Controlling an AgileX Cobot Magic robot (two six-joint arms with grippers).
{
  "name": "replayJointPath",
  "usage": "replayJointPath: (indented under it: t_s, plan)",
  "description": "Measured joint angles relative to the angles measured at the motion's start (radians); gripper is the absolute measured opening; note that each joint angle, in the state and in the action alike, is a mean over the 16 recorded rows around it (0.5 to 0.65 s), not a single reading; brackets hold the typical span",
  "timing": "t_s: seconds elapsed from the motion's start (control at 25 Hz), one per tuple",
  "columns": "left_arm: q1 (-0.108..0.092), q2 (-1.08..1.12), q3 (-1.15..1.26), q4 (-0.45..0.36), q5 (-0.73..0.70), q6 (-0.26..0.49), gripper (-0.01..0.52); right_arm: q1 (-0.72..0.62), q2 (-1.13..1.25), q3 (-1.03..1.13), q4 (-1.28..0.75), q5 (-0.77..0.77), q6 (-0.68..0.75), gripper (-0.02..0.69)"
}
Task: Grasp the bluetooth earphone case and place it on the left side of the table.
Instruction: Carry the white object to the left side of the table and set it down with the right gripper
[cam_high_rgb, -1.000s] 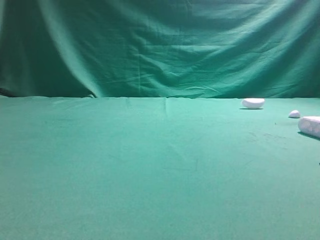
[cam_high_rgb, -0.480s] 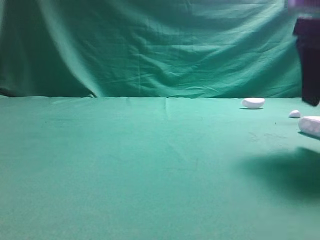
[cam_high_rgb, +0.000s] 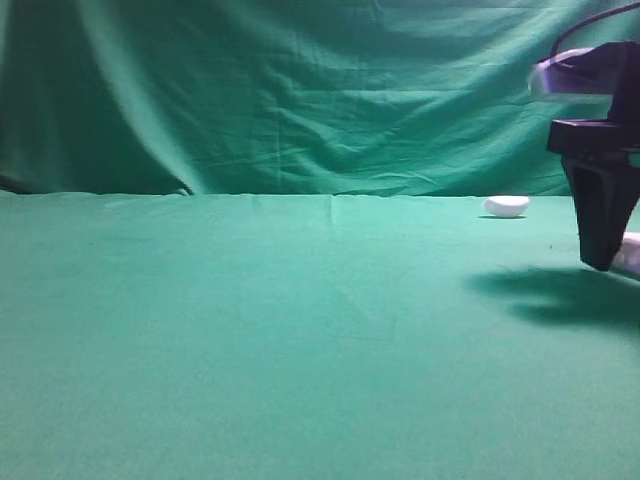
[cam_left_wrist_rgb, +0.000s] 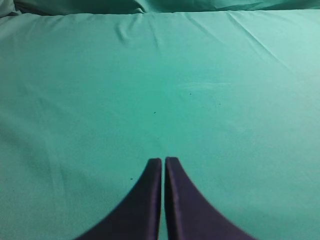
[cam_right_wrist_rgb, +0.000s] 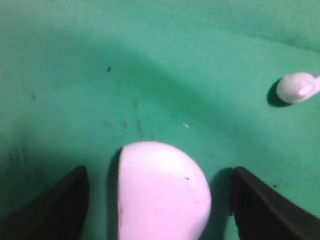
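Green table (cam_high_rgb: 250, 330), one. Right gripper (cam_right_wrist_rgb: 159, 197) spread wide, straddling earphone case (cam_right_wrist_rgb: 160, 190) at far right, not yet clamped. Left gripper (cam_left_wrist_rgb: 163, 161) clenched, empty. Case: light, rigid, glossy, likely slippery; best pinched across long flat sides, mid-body. White items: three, counting half-moon piece (cam_high_rgb: 506, 206) and small lump (cam_right_wrist_rgb: 297, 88).

A white half-moon piece (cam_high_rgb: 506, 206) and tiny white lump (cam_right_wrist_rgb: 298, 88).

Low front view; both wrist views look down at the table (cam_high_rgb: 250, 330).
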Motion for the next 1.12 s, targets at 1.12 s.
replayJointPath:
  t_s: [1.12]
  plan:
    - [0.0,0.0,0.0,0.0,0.0,0.0,0.0,0.523,0.389,-0.926,0.084,0.237,0.025,0.323]
